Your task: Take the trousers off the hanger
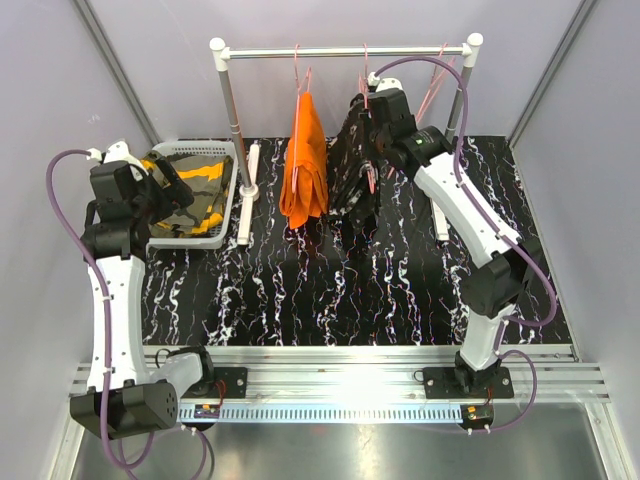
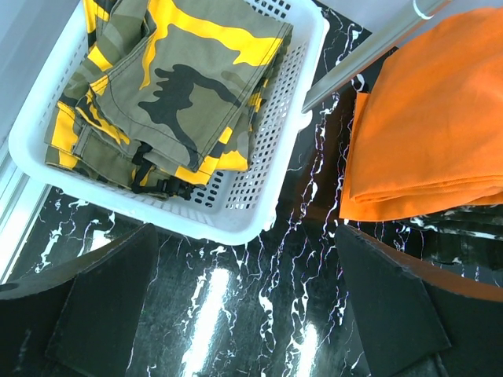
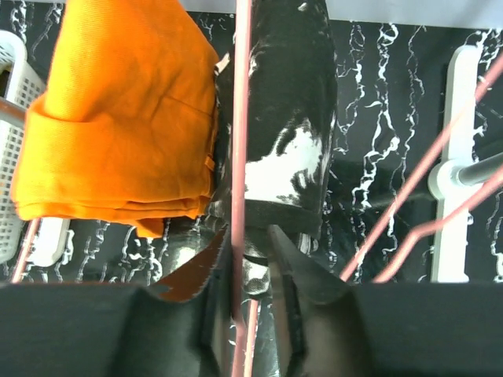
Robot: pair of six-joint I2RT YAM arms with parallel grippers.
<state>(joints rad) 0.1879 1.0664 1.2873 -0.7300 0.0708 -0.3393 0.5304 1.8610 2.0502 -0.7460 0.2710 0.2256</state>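
Observation:
The orange trousers (image 1: 303, 165) and the black speckled trousers (image 1: 357, 165) hang on pink hangers from the rail (image 1: 345, 50). The olive-green and yellow trousers (image 1: 195, 185) lie folded in the white basket (image 1: 231, 195). My right gripper (image 1: 375, 106) is up at the black trousers' hanger. In the right wrist view its jaws (image 3: 250, 236) stand narrowly apart around the pink hanger wire (image 3: 240, 118), which lies against the left finger, above the black trousers (image 3: 291, 126). My left gripper (image 2: 245, 259) is wide open and empty over the basket (image 2: 236, 228).
Empty pink hangers (image 1: 435, 85) hang at the rail's right end, close to my right arm. The rack's poles (image 1: 232, 110) stand on white feet (image 1: 247, 195) on the black marbled mat. The orange trousers (image 2: 424, 133) hang just right of my left gripper.

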